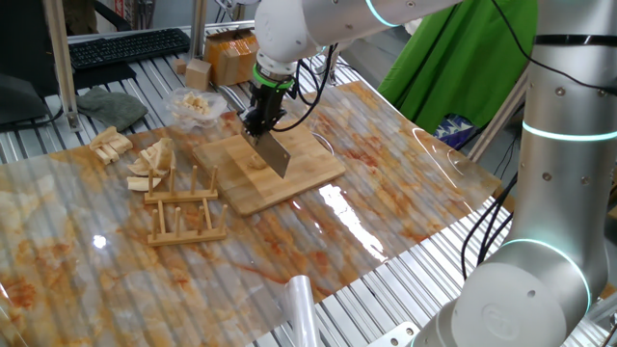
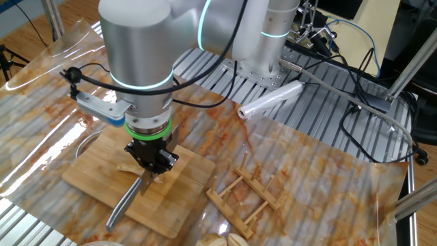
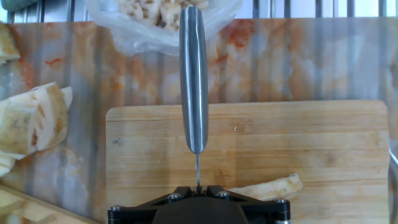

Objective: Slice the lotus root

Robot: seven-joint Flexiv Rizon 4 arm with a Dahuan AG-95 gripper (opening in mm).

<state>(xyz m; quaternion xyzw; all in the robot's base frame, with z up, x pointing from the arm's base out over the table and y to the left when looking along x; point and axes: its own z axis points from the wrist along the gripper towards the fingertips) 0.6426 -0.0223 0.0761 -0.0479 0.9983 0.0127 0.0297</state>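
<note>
End effector point(image 3: 198, 194) clamping unmarked knife point(image 3: 193, 81)

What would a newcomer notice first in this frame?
The gripper holds a steel knife over the wooden cutting board, its blade down by the small lotus root piece lying on it. Left of the board stands an empty wooden rack.

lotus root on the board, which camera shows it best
The hand view: the lotus root lies mostly in view on the cutting board. One fixed view shows only a speck beside the knife; the other, a sliver behind the gripper.
</note>
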